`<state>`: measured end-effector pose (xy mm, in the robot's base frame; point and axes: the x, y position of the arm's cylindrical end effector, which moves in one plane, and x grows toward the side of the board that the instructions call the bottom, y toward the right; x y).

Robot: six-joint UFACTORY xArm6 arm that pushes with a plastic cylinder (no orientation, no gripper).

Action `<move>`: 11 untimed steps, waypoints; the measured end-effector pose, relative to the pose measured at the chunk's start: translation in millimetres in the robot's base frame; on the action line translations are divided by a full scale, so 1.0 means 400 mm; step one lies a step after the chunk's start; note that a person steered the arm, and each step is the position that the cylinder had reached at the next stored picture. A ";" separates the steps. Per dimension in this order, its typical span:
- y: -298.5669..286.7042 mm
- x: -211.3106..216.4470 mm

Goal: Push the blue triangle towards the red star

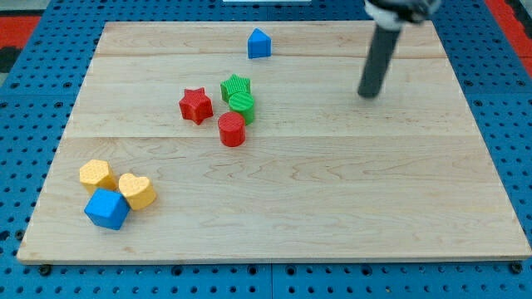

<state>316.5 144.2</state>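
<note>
The blue triangle (258, 44) sits near the view's top edge of the counter (332, 191), a little left of centre, standing alone with bare wood all around it. Below it and slightly to the view's left is the red star (196, 105), well apart from the triangle. Just to the star's right is a tight cluster: a green star (235, 85) at the top, a green cylinder (243, 105) touching it just below, and a red cylinder (232, 129) below that, close against the green cylinder. The red star stands just beside this cluster, with a narrow gap to the green pieces. My tip (368, 94) rests on the counter in the upper right part of the view, well to the right of the blue triangle and somewhat lower, touching no block; the rod (378, 58) rises from it, tilted slightly toward the view's top right. There is no hand on this arm, only the rod, so nothing is clamped or held. Far off, in the view's lower left corner of the counter, three more blocks huddle together: a yellow hexagon (96, 175), a yellow heart (137, 190) to its right, and a blue cube (106, 208) below and between them, touching both
</note>
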 end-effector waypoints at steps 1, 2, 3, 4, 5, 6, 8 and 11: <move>-0.081 -0.212; -0.321 -0.226; -0.517 -0.182; -0.651 -0.064; -0.670 -0.032; -0.656 0.045; -0.829 0.100; -0.766 0.049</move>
